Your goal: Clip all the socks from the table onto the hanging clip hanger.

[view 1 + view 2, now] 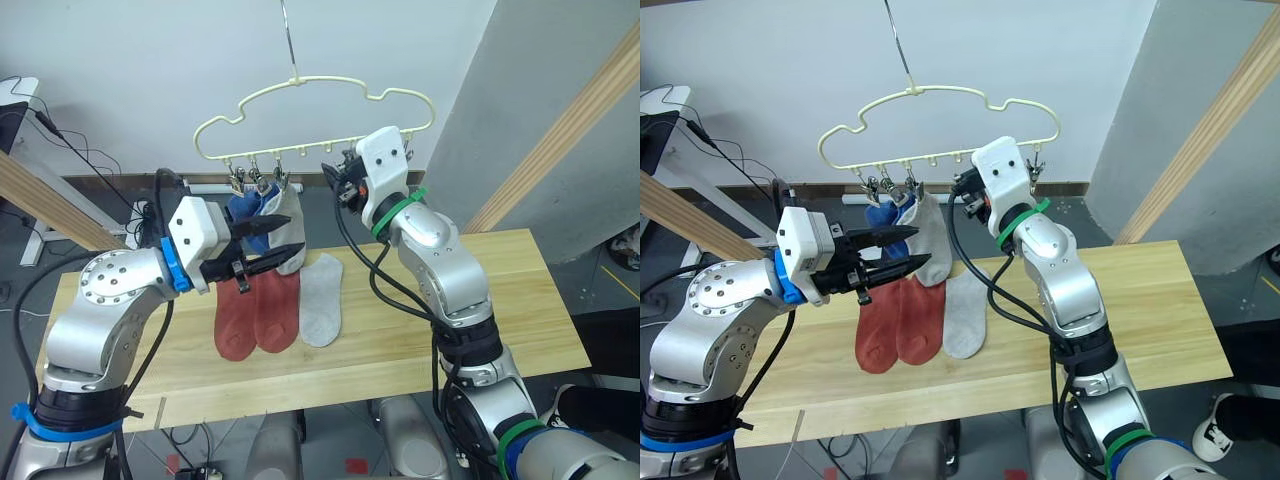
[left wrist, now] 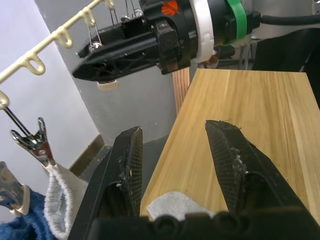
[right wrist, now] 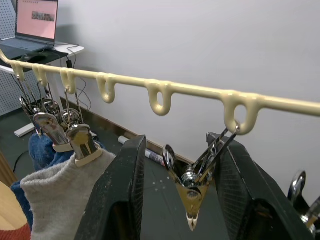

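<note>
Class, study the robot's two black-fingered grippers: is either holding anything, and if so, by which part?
Nothing is held. The left gripper is open and empty above the light wooden table; the right gripper is open around a small metal clip, not squeezing it.

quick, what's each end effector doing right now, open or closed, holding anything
Left end effector: open, holding nothing.
Right end effector: open, fingers either side of a metal clip, not gripping it.

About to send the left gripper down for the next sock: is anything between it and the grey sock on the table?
Nothing visible blocks it. The left gripper, open and empty, hovers above the two red socks; the grey sock lies flat beside them, uncovered. The hung socks dangle just behind the fingers.
</note>
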Robot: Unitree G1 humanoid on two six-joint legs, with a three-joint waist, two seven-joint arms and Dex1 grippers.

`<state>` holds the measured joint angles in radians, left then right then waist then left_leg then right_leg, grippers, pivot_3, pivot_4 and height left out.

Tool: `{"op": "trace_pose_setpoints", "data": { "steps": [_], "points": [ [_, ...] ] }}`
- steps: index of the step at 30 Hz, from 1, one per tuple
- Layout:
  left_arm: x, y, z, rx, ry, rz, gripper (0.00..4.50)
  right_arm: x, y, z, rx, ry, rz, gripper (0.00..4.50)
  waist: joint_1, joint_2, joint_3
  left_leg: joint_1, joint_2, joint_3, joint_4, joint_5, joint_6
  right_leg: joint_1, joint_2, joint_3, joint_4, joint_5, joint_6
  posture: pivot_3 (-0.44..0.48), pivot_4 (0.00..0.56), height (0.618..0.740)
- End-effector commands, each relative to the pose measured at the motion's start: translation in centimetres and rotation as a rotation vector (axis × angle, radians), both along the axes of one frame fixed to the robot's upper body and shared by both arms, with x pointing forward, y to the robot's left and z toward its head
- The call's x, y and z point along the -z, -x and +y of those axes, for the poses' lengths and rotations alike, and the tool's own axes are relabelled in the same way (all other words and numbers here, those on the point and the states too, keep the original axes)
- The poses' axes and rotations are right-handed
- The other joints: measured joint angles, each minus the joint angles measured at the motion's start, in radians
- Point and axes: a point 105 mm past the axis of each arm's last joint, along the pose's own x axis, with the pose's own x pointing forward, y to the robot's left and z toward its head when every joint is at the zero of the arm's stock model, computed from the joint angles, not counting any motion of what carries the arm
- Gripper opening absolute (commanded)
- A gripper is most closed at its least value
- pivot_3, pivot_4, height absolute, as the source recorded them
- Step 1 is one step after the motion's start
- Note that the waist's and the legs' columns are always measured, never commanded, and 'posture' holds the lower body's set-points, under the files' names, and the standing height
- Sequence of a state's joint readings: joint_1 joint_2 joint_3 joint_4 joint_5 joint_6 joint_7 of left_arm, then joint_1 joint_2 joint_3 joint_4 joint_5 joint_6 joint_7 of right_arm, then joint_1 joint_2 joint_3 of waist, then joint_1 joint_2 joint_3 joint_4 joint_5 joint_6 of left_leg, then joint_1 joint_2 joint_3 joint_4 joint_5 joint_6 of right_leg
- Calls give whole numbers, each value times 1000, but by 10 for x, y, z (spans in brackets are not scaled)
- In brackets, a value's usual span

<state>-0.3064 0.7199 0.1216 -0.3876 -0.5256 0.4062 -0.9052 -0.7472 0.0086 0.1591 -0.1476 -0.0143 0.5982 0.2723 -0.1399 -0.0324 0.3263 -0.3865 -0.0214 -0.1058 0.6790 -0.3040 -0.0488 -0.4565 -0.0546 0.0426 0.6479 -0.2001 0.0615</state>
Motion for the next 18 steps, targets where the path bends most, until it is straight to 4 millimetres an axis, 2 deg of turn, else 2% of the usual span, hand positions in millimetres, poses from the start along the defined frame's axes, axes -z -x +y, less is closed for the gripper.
{"op": "trace_pose_setpoints", "data": {
  "steps": [1,3,6,8,13,17,18],
  "points": [
    [-5,4,-2,4,-1,-40,2197,-14,5,3,-17,-34,-50,1800,0,0,0,0,0,0,0,0,0,0,0,0,0,0,0,-183,291,733],
    [-3,3,-1,-5,0,-35,2197,-15,5,3,-16,-38,-52,1389,0,0,0,0,0,0,0,0,0,0,0,0,0,0,0,-183,292,733],
    [1,1,-1,-26,5,-28,2197,-15,4,3,-12,-44,-53,438,0,0,0,0,0,0,0,0,0,0,0,0,0,0,0,-183,292,733],
    [4,-2,-2,-49,14,-27,2197,-16,4,2,-10,-47,-54,14,0,0,0,0,0,0,0,0,0,0,0,0,0,0,0,-189,293,733],
    [18,-5,-9,-76,17,-4,2197,-16,3,1,-6,-50,-54,14,0,0,0,0,0,0,0,0,0,0,0,0,0,0,0,-193,293,733],
    [45,-7,-24,-89,16,57,2197,-17,3,1,-6,-52,-53,14,0,0,0,0,0,0,0,0,0,0,0,0,0,0,0,-193,295,733],
    [54,-14,-27,-133,33,84,2363,-17,3,1,-7,-51,-52,4,0,0,0,0,0,0,0,0,0,0,0,0,0,0,0,-191,296,733]
  ]
}}
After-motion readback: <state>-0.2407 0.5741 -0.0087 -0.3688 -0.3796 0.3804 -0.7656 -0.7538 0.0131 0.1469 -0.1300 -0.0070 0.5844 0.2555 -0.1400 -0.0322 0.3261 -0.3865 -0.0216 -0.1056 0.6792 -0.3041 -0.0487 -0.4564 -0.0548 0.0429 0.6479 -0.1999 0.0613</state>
